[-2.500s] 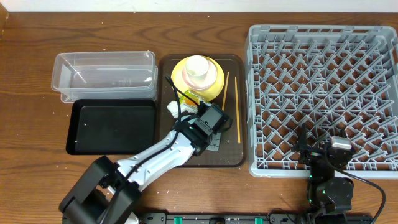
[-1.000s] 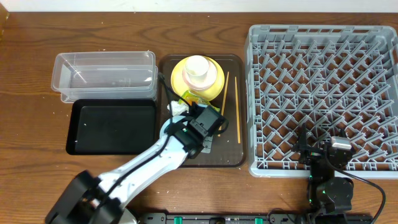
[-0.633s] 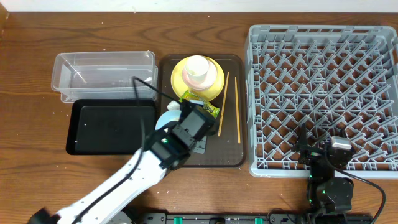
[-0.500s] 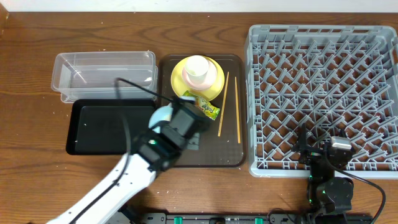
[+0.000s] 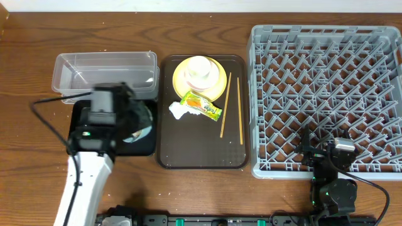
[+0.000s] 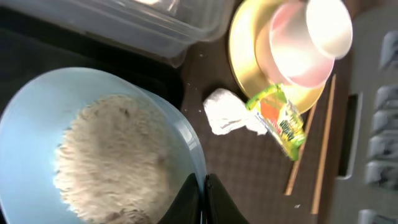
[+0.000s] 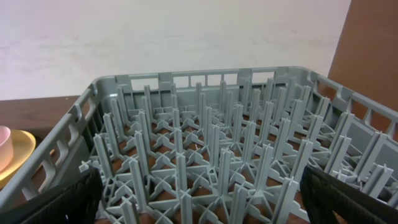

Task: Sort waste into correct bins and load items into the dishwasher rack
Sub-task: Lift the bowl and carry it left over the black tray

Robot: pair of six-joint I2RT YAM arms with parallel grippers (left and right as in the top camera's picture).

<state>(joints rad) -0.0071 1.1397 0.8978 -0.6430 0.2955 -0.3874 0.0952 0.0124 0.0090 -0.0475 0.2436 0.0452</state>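
My left gripper [image 6: 202, 200] is shut on the rim of the light blue bowl [image 6: 37, 124], which holds the white rice [image 6: 112, 162]. In the overhead view the bowl [image 5: 142, 119] hangs over the right part of the black tray [image 5: 146, 148]. The clear tub [image 5: 103, 75] sits behind it. On the brown tray [image 5: 201, 147] lie the white tissue [image 5: 178, 110], the yellow-green wrapper [image 5: 201, 105], two chopsticks [image 5: 225, 107] and the yellow plate [image 5: 217, 86] with a white cup or bowl [image 5: 199, 70] on it. My right gripper [image 7: 199, 202] is open and empty at the front edge of the grey rack [image 5: 326, 94].
The left arm lies over the black tray's left and middle. The brown tray stands between the black tray and the rack. The rack's upright pegs fill the right wrist view [image 7: 205, 143]. Bare wooden table [image 5: 38, 157] lies to the left and front.
My left gripper has lifted the blue bowl off the brown tray and carried it left over the black tray, uncovering the tissue and wrapper. The right arm has not moved.
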